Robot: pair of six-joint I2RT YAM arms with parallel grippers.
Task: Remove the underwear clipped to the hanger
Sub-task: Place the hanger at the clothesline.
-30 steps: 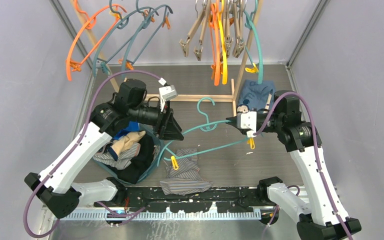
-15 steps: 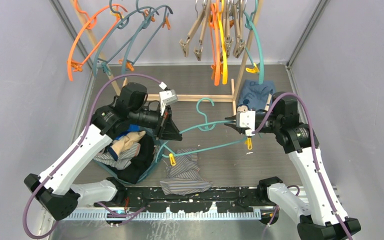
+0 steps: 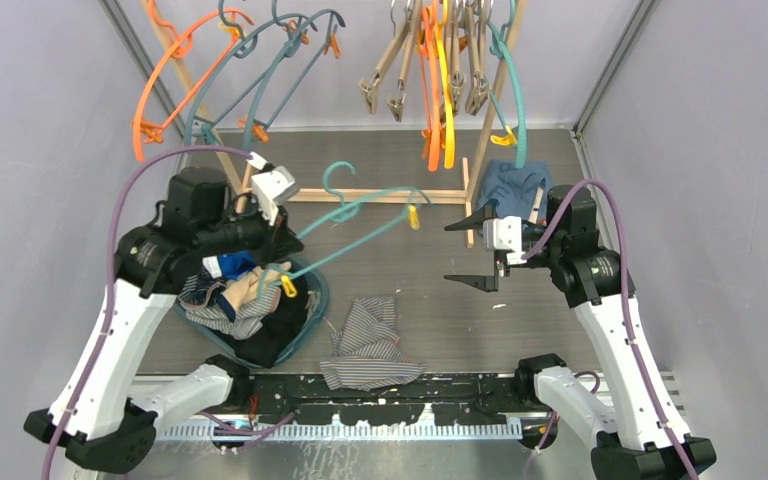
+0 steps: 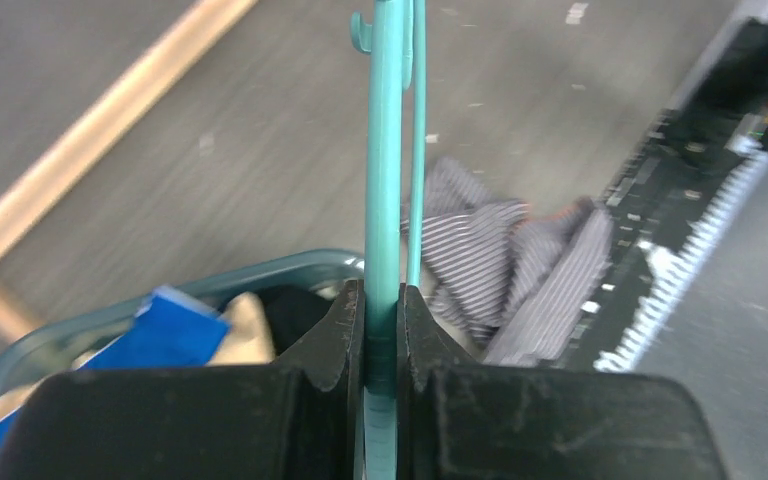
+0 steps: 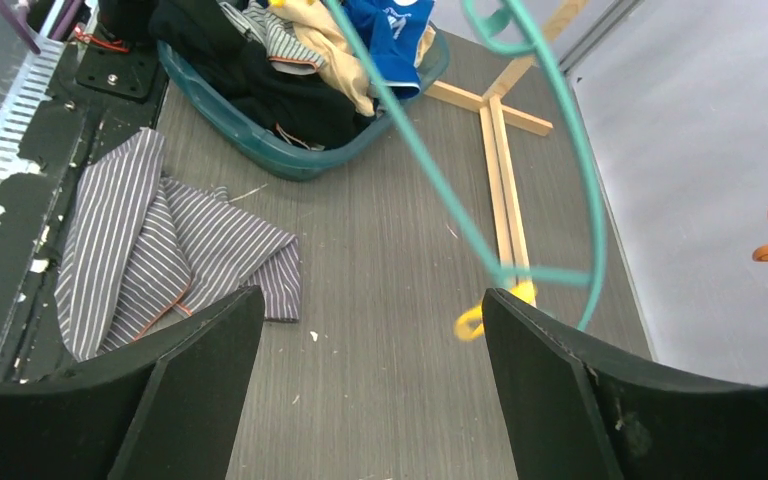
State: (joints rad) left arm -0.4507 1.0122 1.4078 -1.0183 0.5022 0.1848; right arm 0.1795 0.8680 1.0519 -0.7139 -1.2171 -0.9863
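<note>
My left gripper (image 3: 290, 250) (image 4: 382, 300) is shut on a teal hanger (image 3: 337, 166) (image 4: 383, 180), holding it in the air over the basket's right side. Yellow clips (image 3: 413, 215) (image 5: 480, 315) hang at the hanger's ends with nothing in them. A navy pinstriped underwear (image 3: 365, 345) (image 4: 520, 250) (image 5: 150, 250) lies crumpled on the table in front. My right gripper (image 3: 472, 252) (image 5: 372, 295) stands open and empty to the right of the hanger, apart from it.
A teal basket (image 3: 317, 300) (image 5: 290, 160) at the left holds several garments, blue, beige, striped and dark. A blue garment (image 3: 512, 185) lies on the table below another teal hanger at the back right. Empty hangers hang on the wooden rack (image 3: 390, 196) behind.
My right gripper let go of the hanger and opened. My left arm swung the hanger left and back, its far end now away from the right gripper.
</note>
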